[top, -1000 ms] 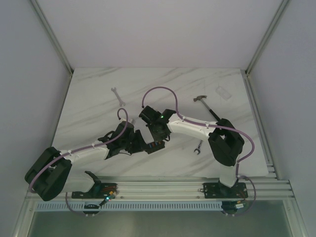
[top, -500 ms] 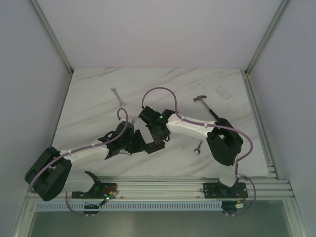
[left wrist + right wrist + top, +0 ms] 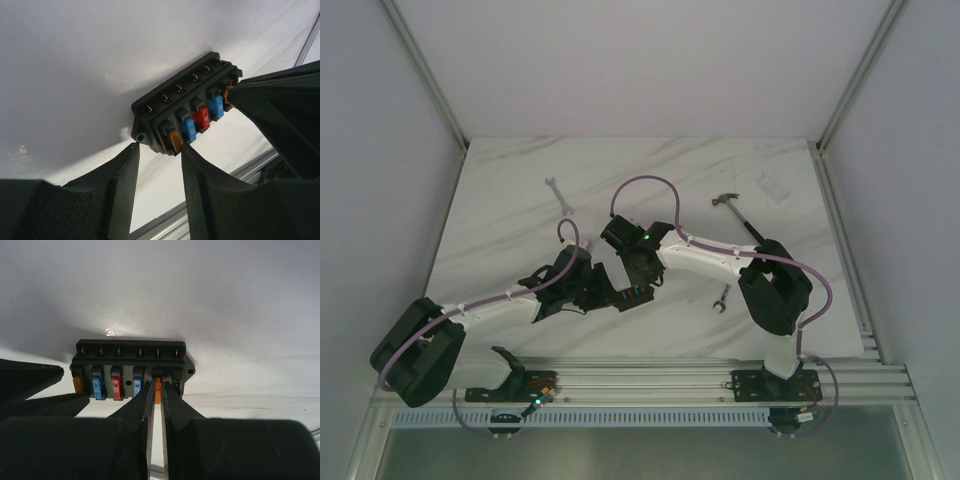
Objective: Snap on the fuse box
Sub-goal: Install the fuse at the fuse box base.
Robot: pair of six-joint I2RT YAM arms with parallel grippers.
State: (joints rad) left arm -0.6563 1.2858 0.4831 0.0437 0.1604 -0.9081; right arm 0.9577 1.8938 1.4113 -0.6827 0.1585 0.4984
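Observation:
The fuse box (image 3: pixel 636 294) is a small black block lying on the white table between both arms. In the right wrist view the fuse box (image 3: pixel 131 371) shows an amber, two blue and one red fuse in a row. My right gripper (image 3: pixel 157 390) is shut on a tiny orange fuse (image 3: pixel 158 388), held at the fifth slot. My left gripper (image 3: pixel 159 147) stands part open at the box's end (image 3: pixel 155 127), beside the amber fuse (image 3: pixel 174 141). In the top view the left gripper (image 3: pixel 611 297) and the right gripper (image 3: pixel 642 284) meet over the box.
A silver wrench (image 3: pixel 558 195) lies far left, a hammer (image 3: pixel 740 216) and a small clear plastic piece (image 3: pixel 772 187) far right. A second wrench (image 3: pixel 721 297) lies by the right arm. An aluminium rail (image 3: pixel 650 380) runs along the near table edge.

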